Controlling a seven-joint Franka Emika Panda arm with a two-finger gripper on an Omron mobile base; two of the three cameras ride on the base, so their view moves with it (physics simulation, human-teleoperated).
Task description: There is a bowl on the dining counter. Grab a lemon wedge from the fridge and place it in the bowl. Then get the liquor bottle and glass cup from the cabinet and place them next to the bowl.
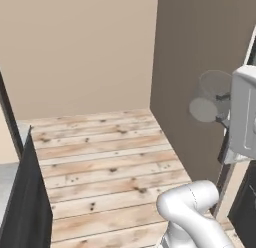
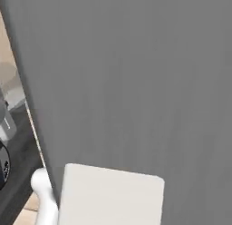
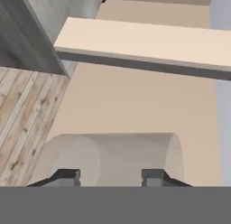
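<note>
The clear glass cup (image 1: 209,97) hangs in the air at the right of the left base view, tipped on its side against a dark grey-brown panel. My gripper (image 1: 221,108) is shut on the cup, its dark fingers gripping it from the right. In the hand view the glass cup (image 3: 110,155) lies across the bottom, and my gripper (image 3: 110,177) has one fingertip (image 3: 67,175) at each side of it.
A pale shelf board (image 3: 144,42) and a grey cabinet side wall (image 3: 27,38) stand ahead of the hand. Wooden floor (image 1: 100,162) spreads to the left, ending at a beige wall (image 1: 75,47). A dark unit (image 1: 22,207) borders the floor at left. A grey panel (image 2: 136,74) stands close.
</note>
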